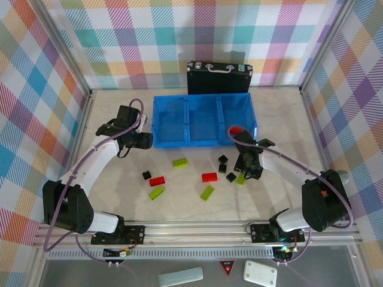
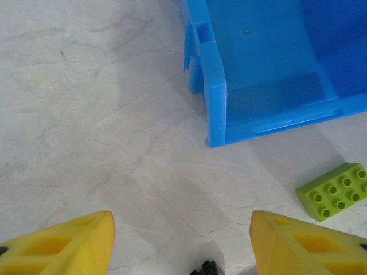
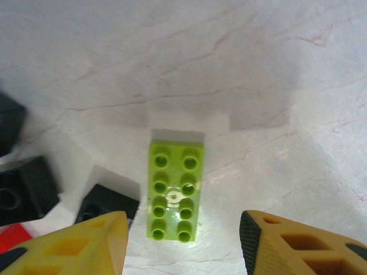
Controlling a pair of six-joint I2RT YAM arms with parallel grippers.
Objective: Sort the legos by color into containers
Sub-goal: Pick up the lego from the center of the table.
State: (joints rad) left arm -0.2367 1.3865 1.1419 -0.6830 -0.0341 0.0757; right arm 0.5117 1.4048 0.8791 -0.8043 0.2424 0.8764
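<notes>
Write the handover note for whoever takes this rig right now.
Left gripper: open, empty, by the left end of the blue three-compartment plastic bin.
Right gripper: open, fingers astride a lime-green plastic brick on the table, not gripping.
Loose before the bin: four lime-green, two red plastic bricks, four small black ones.
Done: unclear; something red at the right compartment's near edge.
Left: sort nearly everything by colour.

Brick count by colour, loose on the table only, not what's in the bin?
Lime-green bricks: 4
Red bricks: 2
Black bricks: 4
Total: 10
Not counted: a red piece that looks to be in the right compartment of the blue bin.
</notes>
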